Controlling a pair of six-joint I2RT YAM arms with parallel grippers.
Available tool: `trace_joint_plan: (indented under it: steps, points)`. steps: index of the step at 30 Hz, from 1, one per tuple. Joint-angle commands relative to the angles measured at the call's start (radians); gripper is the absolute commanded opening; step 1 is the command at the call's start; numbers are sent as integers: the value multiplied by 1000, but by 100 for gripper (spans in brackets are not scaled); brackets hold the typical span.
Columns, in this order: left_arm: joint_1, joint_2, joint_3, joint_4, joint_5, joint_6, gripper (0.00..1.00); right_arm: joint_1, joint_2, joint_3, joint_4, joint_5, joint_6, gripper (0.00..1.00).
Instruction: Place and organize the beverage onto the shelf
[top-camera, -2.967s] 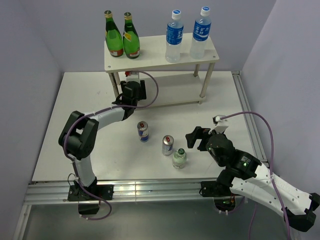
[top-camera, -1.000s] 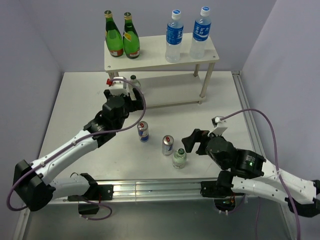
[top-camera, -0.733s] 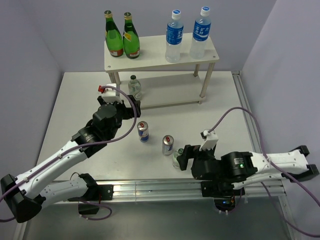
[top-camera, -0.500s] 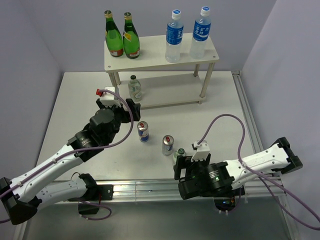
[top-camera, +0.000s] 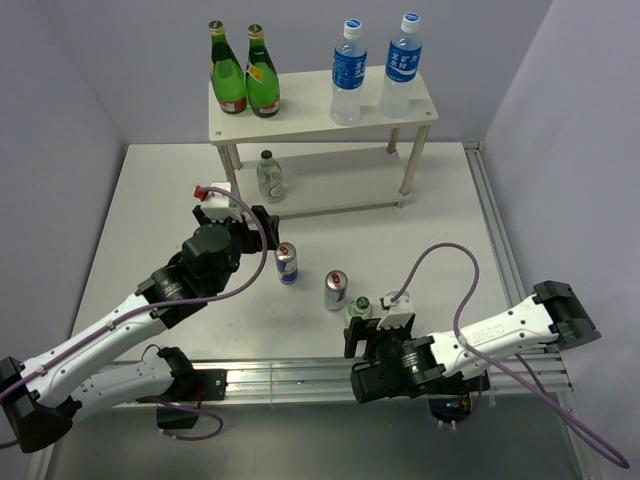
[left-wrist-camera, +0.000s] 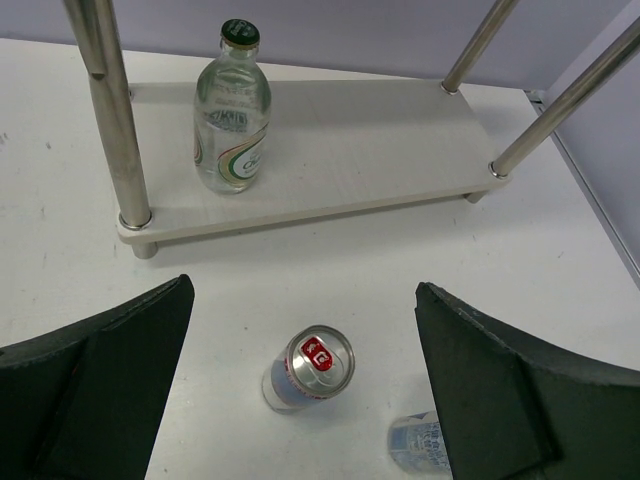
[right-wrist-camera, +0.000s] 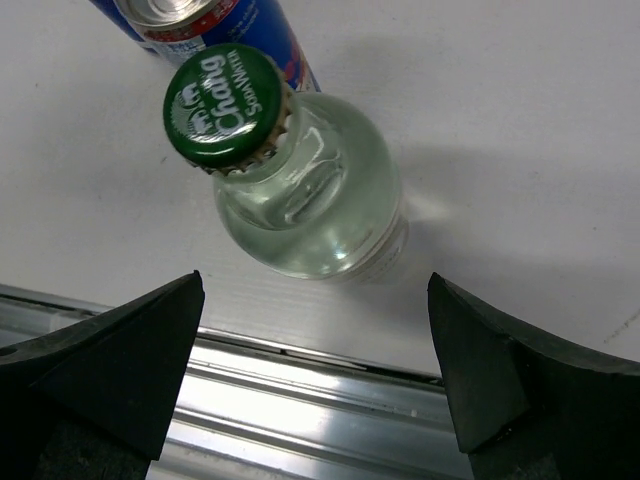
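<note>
Two green glass bottles, white table

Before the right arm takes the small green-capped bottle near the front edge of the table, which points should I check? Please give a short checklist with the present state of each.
1. Right gripper open: ok.
2. Small clear green-capped bottle upright and centred in the gripper's opening: ok.
3. Gripper low enough to take the bottle's body: cannot tell.
4. Room around the bottle: not ok, a slim blue-silver can stands right beside it.
5. Free place on the lower board of the cream-white shelf: ok, only a second green-capped bottle stands there.
6. Left gripper open, holding nothing: ok.
</note>
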Motion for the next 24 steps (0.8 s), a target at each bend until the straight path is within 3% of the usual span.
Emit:
trace_joint_plan:
  steps: [1,20,24]
  points:
    - [-6,-23,-9,37,-8,-11,99,-3,74,30,81,124,-1,100]
    - [-12,-13,-35,60,-4,-5,99,-60,468,35,-104,339,492,100]
    - [-14,-5,-27,55,-4,-5,99,-85,520,50,-130,364,535,100]
